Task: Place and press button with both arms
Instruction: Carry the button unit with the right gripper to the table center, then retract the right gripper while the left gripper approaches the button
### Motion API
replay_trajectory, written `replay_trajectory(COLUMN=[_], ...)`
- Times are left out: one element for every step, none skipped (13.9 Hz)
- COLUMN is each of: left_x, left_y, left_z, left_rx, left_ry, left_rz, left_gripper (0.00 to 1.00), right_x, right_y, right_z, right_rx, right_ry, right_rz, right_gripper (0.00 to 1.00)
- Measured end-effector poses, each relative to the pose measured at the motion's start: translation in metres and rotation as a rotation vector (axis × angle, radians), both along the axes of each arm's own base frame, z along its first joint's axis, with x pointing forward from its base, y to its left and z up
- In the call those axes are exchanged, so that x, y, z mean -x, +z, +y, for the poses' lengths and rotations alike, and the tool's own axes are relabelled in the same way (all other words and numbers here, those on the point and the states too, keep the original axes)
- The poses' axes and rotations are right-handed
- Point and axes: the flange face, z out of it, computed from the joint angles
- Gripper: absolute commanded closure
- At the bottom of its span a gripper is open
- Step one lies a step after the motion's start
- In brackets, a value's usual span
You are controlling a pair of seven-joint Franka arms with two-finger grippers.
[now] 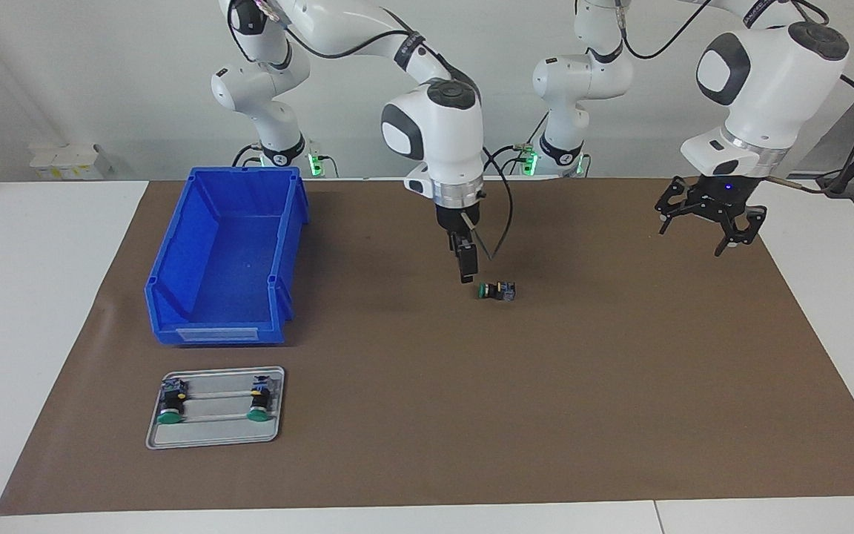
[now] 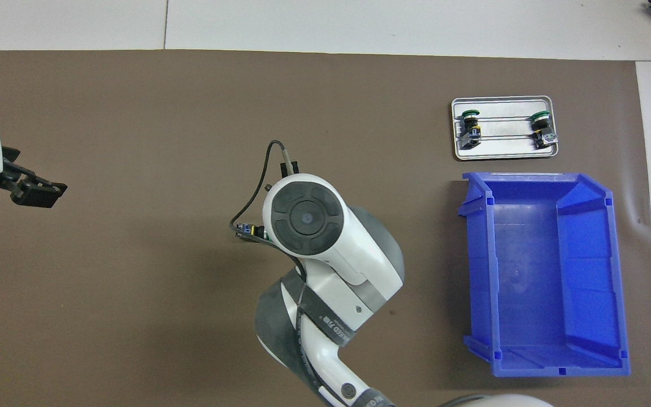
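A button [image 1: 497, 291] lies on its side in the middle of the brown mat, its green cap toward the right arm's end of the table. My right gripper [image 1: 465, 273] hangs high over the mat beside that cap. It is open, holds nothing, and is well above the button. In the overhead view the right arm's wrist hides this gripper, and only the button's [image 2: 244, 230] end peeks out. My left gripper [image 1: 707, 236] waits open and empty, raised over the mat at the left arm's end [image 2: 37, 195].
A blue bin [image 1: 175, 274] [image 2: 529, 282] stands toward the right arm's end. Beside it, farther from the robots, a metal tray [image 1: 216, 429] [image 2: 503, 148] carries two more green-capped buttons [image 1: 171, 404] [image 1: 259, 400]. White table borders the mat.
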Motion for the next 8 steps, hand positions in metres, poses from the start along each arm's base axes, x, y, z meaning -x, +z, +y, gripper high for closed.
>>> replay_trajectory(left_x=[0.0,0.001,0.001,0.001,0.001,0.0,-0.001,-0.001], left_y=[-0.004,-0.011,-0.018,-0.027,-0.036,-0.045,-0.051,-0.056], left_z=[-0.011,-0.025,-0.042,-0.062,-0.081,-0.099,-0.114,-0.126], left_rx=[-0.003,-0.005,-0.005,-0.002,0.013,0.04,0.064,0.078], left_ry=[-0.042,-0.082,-0.121,-0.161,-0.204,-0.247,-0.288,-0.325], left_rz=[0.008,0.019,0.032,0.047,0.062,0.073,0.074,0.067], left_gripper=[0.0,0.0,0.0,0.0,0.0,0.0,0.02,0.07], right_x=[0.001,-0.001,-0.005,-0.01,-0.014,-0.018,-0.021,-0.022], right_y=[0.003,0.007,0.013,0.023,0.036,0.05,0.066,0.08], right_z=[-0.021,-0.044,-0.068,-0.094,-0.123,-0.156,-0.189,-0.218], right_rx=[0.019,0.035,0.043,0.041,0.039,0.046,0.055,0.065], right_ry=[0.05,0.085,0.119,0.16,0.21,0.272,0.334,0.392], right_rz=[0.004,0.009,0.014,0.023,0.03,0.036,0.032,0.024], right_gripper=[0.0,0.0,0.0,0.0,0.0,0.0,0.0,0.0])
